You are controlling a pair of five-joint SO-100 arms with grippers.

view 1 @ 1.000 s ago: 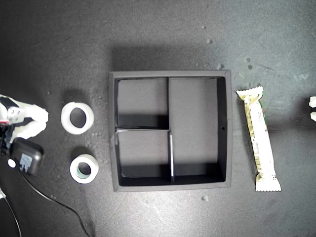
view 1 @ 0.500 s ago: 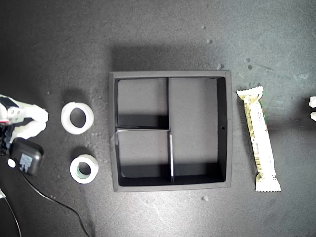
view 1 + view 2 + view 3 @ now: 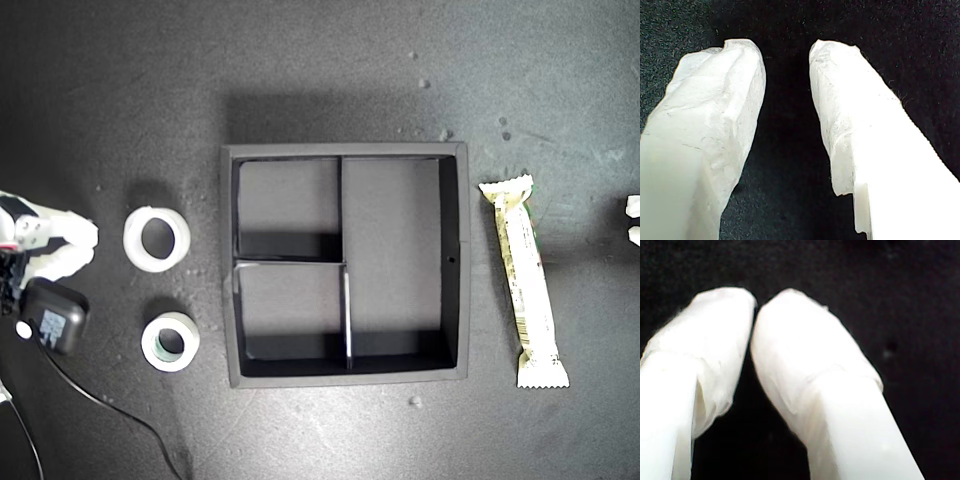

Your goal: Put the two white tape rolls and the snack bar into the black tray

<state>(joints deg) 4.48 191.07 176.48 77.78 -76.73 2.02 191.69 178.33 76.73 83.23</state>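
The black tray (image 3: pixel 345 150) sits mid-table with all three compartments empty. Toward the exterior view's left lie two white tape rolls: the larger one (image 3: pixel 131 240), and nearer the front the smaller one (image 3: pixel 150 345) with a greenish core. The snack bar (image 3: pixel 525 280) lies lengthwise beside the tray on the exterior view's right. My first gripper (image 3: pixel 787 50) is open over bare black surface, holding nothing. My second gripper (image 3: pixel 754 300) is shut with its tips touching and nothing between them. Neither wrist view shows a task object.
A white-wrapped arm (image 3: pixel 55 245) reaches in at the exterior view's left edge, close to the larger roll. A black box (image 3: pixel 52 318) with a cable (image 3: pixel 100 400) hangs by it. Two white tips (image 3: pixel 633 220) show at the right edge. Crumbs dot the mat.
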